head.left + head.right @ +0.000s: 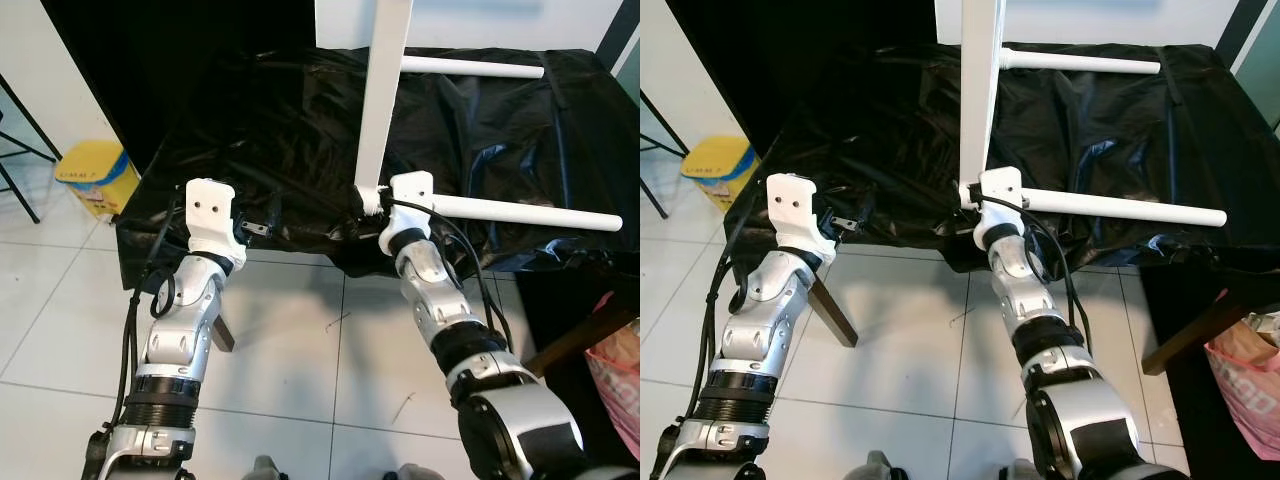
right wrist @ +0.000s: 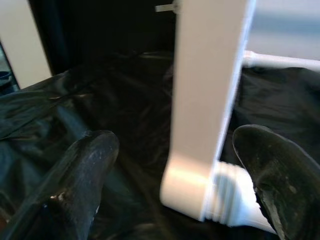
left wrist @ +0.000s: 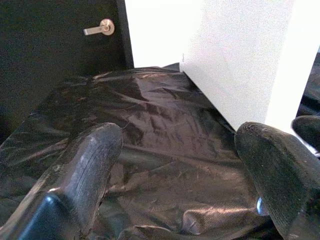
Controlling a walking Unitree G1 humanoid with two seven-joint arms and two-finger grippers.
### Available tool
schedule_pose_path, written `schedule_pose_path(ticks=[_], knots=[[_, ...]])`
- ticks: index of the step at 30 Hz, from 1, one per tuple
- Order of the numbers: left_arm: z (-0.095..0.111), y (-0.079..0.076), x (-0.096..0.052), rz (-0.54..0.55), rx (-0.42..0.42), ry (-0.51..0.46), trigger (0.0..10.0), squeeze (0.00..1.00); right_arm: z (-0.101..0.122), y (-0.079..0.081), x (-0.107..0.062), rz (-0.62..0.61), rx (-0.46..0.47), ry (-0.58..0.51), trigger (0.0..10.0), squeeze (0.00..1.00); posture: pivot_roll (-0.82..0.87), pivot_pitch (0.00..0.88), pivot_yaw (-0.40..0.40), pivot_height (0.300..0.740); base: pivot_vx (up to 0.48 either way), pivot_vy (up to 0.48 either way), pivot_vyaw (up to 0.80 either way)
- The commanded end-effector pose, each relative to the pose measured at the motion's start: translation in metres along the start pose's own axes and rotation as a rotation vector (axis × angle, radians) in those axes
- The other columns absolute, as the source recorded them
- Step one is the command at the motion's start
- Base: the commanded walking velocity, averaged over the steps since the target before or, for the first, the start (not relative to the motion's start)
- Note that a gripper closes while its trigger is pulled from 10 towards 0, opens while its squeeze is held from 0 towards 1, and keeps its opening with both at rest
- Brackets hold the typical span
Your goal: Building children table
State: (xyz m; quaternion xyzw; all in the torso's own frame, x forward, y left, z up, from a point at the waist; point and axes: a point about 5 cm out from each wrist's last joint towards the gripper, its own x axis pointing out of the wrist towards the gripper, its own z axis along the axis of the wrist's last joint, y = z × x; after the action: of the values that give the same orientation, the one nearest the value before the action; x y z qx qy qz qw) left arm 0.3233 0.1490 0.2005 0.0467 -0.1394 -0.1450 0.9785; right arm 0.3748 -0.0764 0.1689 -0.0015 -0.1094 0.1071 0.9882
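We are holding our right gripper [image 2: 170, 170] spread around the white table frame [image 1: 385, 95], where a round white leg [image 1: 530, 212] is screwing in. Our left gripper [image 3: 180, 170] is hovering spread over the black-covered bench [image 1: 480, 130]. Beyond, another leg [image 1: 470, 67] is attached to the frame. A yellow bin [image 1: 95, 175], contents unclear, is sitting beside the left gripper.

A black plastic sheet [image 1: 300, 150] covers the table, with white legs [image 1: 470, 67] on it.

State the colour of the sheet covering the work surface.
The sheet is glossy black, clearest in the left eye view.
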Motion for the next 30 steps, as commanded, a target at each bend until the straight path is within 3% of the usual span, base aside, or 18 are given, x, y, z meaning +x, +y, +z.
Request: schedule_pose_path(ticks=[1, 11, 19, 25, 30], knots=[[0.0, 0.003, -0.003, 0.03, 0.006, 0.008, 10.0, 0.0, -0.002, 0.002, 0.002, -0.008, -0.007, 0.02, 10.0, 0.0, 0.05, 0.092, -0.023, 0.74, 0.0, 0.0, 0.0], [0.002, 0.001, -0.012, 0.027, 0.013, 0.01, 10.0, 0.0, 0.016, 0.019, 0.021, -0.124, -0.037, -0.004, 10.0, 0.0, 0.09, 0.107, -0.044, 0.74, 0.0, 0.0, 0.0], [0.003, -0.005, -0.014, -0.026, 0.012, 0.008, 10.0, 0.0, 0.015, 0.016, 0.016, -0.127, -0.02, -0.047, 10.0, 0.0, 0.09, 0.103, -0.041, 0.74, 0.0, 0.0, 0.0], [-0.003, -0.006, -0.008, -0.023, -0.012, 0.03, 10.0, 0.0, -0.003, -0.014, -0.016, -0.087, -0.063, -0.126, 10.0, 0.0, 0.02, 0.087, -0.017, 0.74, 0.0, 0.0, 0.0], [-0.005, -0.006, -0.008, -0.018, -0.013, 0.036, 10.0, 0.0, -0.005, -0.022, -0.023, -0.099, -0.081, -0.132, 10.0, 0.0, 0.0, 0.086, -0.011, 0.74, 0.0, 0.0, 0.0]])
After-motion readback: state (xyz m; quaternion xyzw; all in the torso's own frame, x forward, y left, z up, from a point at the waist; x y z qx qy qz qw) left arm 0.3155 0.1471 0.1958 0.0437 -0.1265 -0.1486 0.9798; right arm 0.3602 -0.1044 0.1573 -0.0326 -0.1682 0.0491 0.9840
